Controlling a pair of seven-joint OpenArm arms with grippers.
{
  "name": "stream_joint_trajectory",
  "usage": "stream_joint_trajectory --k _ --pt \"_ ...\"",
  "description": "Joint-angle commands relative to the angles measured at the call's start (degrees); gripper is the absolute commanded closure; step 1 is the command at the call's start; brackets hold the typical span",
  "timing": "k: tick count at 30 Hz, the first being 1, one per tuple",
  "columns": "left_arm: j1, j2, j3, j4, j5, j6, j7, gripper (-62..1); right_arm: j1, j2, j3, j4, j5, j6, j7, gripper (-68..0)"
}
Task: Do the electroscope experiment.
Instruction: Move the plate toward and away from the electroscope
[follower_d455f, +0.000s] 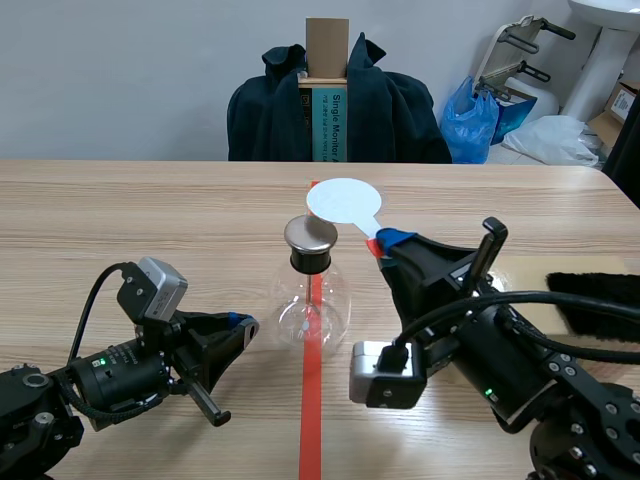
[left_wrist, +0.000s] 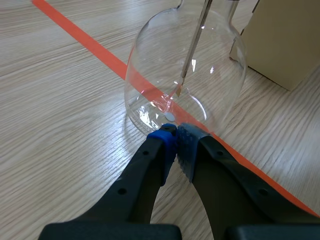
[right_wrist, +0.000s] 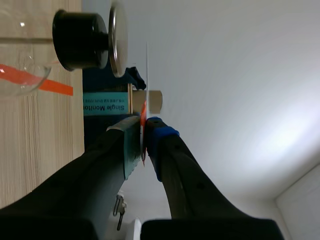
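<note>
Low right, the right gripper (follower_d455f: 386, 243) clenches the stem of the white disc (follower_d455f: 342, 199), poised just above-right of the metal cap (follower_d455f: 311, 234) on the centre-frame electroscope flask (follower_d455f: 312, 305), while the left gripper (follower_d455f: 243, 325), closed empty, sits at the flask's base

Bright even indoor light, soft faint shadows, small glints on glass flask (left_wrist: 165, 75), crisp focus

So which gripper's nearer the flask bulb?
Left. The left gripper, shut, is right at the base of the bulb. The right gripper is higher, beside the cap, holding the paddle.
</note>
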Motion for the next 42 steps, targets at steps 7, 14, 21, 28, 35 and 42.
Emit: stream_joint_trajectory --k 7,14,21,28,35,42 --pt "-0.3 0.3 -0.3 1.3 -0.4 -0.5 -1.0 -4.1 0.5 0.6 0.5 1.6 0.0 -0.8 5.2 -0.7" --pt "-0.3 0.3 -0.3 1.3 -0.4 -0.5 -1.0 -4.1 0.5 0.6 0.5 1.6 0.0 -0.8 6.5 -0.7" --pt "-0.3 0.3 -0.3 1.3 -0.4 -0.5 -1.0 -4.1 0.5 0.6 0.5 1.6 0.0 -0.8 5.9 -0.7" --pt "-0.3 0.3 -0.3 1.3 -0.4 -0.5 -1.0 -4.1 0.5 0.6 0.5 1.6 0.0 -0.8 0.9 -0.7" --pt "-0.3 0.3 -0.3 1.3 -0.4 -0.5 -1.0 -4.1 0.5 0.6 0.5 1.6 0.0 -0.8 -6.7 -0.7" --pt "-0.3 0.3 -0.3 1.3 -0.4 -0.5 -1.0 -4.1 0.5 0.6 0.5 1.6 0.0 -0.8 -13.2 -0.6"
